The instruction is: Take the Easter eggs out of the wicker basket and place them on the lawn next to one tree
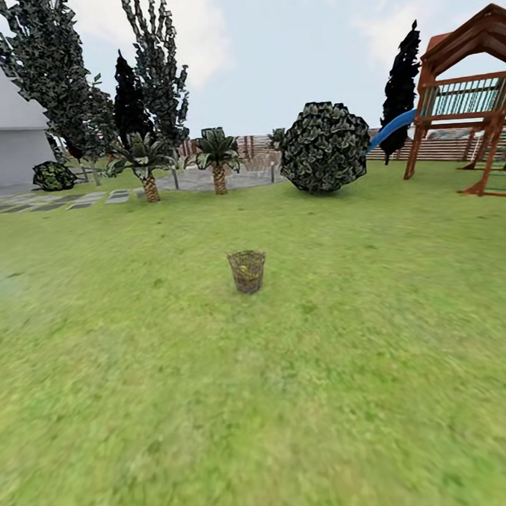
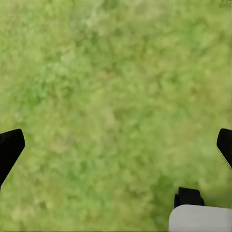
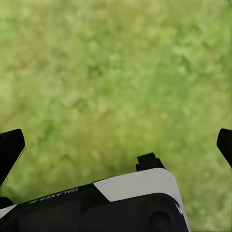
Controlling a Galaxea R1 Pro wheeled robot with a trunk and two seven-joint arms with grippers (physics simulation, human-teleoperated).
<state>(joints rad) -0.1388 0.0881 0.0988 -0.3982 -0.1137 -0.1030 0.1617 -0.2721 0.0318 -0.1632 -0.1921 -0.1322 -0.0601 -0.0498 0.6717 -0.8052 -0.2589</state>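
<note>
Currently approaching: basket [image 1: 247,271] stands upright, well ahead on lawn [image 1: 262,402], something yellow inside. Both tools [image 2: 116,145] [image 3: 116,145] are spread wide and hold nothing. Advise a centred approach, stopping just short.

Home back garden, simulated render. Broad mottled green lawn [image 1: 262,402] fills foreground. Wooden playset [image 1: 472,93] with blue slide [image 1: 391,128] at far right. Tall leafy trees [image 1: 55,78], dark narrow conifers [image 1: 401,87], two short palms [image 1: 217,156], round clipped bush [image 1: 325,147] along far edge. Grey house wall [image 1: 5,126] at far left, stepping-stone path [image 1: 51,202] and paved patch [image 1: 203,179] beside it. Slatted wooden fence [image 1: 441,148] at back. Cloudy sky above. Small wicker basket [image 1: 247,271] standing on grass mid-lawn. Both wrist views: blurred grass.
</note>
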